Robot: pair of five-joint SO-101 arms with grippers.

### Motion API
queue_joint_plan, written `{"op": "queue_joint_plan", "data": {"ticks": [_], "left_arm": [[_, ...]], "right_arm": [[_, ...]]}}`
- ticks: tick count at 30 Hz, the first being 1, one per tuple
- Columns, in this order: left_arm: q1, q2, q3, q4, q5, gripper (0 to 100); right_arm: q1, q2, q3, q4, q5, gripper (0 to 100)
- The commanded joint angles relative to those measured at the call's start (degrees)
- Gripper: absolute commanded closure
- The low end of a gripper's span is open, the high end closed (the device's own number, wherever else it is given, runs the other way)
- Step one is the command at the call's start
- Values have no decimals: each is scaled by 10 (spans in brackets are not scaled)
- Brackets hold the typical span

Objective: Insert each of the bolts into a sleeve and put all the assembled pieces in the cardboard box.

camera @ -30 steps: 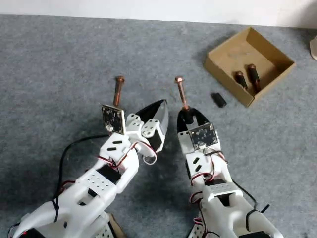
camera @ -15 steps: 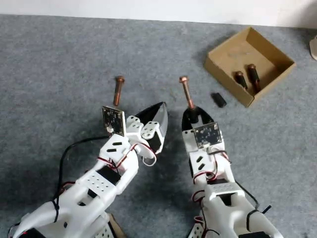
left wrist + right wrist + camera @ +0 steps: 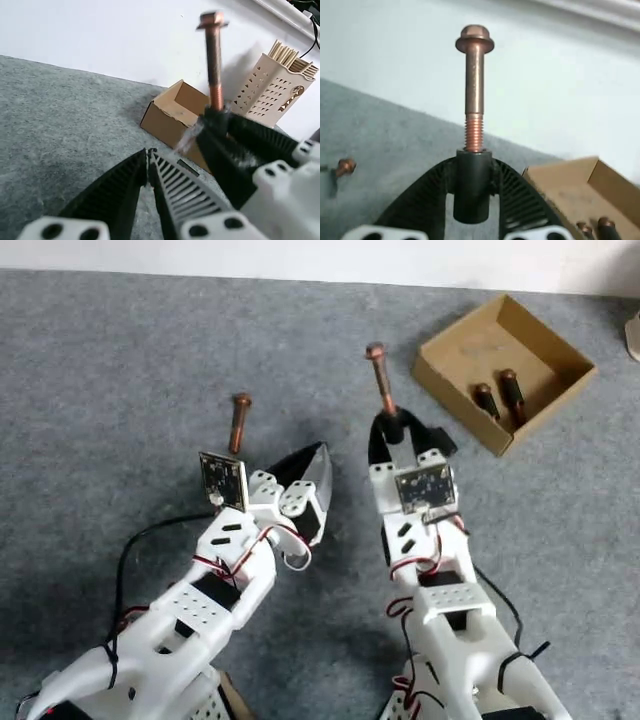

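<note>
My right gripper (image 3: 392,426) (image 3: 470,166) is shut on a black sleeve (image 3: 470,186) with a copper bolt (image 3: 378,375) (image 3: 474,85) standing upright in it. It hangs left of the cardboard box (image 3: 452,368) (image 3: 560,182), which holds two assembled pieces (image 3: 500,395). From the left wrist view I see that same bolt (image 3: 213,55) above the right gripper's dark fingers (image 3: 227,142), with the box (image 3: 170,112) behind. My left gripper (image 3: 318,455) (image 3: 148,159) is shut on nothing, high over the carpet. A second copper bolt (image 3: 240,422) (image 3: 342,167) lies on the carpet beyond the left arm.
Grey carpet covers the table. A pale plastic holder with sticks (image 3: 275,80) stands past the box against the white wall. The two arms sit close together side by side.
The right arm has pushed forward and toward the box, carrying the sleeve and bolt with it. The left arm has barely shifted. The loose bolt has not moved.
</note>
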Motion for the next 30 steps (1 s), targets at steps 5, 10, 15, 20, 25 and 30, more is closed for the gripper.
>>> {"op": "queue_joint_plan", "data": {"ticks": [5,10,15,20,25,30], "left_arm": [[-3,-1,-4,1,-4,973],[-3,-1,-4,1,-4,973],[-3,-1,-4,1,-4,973],[-3,-1,-3,1,-4,973],[-4,-1,-3,1,-4,973],[-3,-1,-3,1,-4,973]], "right_arm": [[32,-11,-113,-22,10,993],[41,-11,-156,-22,68,993],[41,-10,-185,-22,72,993],[44,-11,-223,-22,64,993],[63,-9,-236,20,-63,993],[95,-12,-234,34,-100,993]]}}
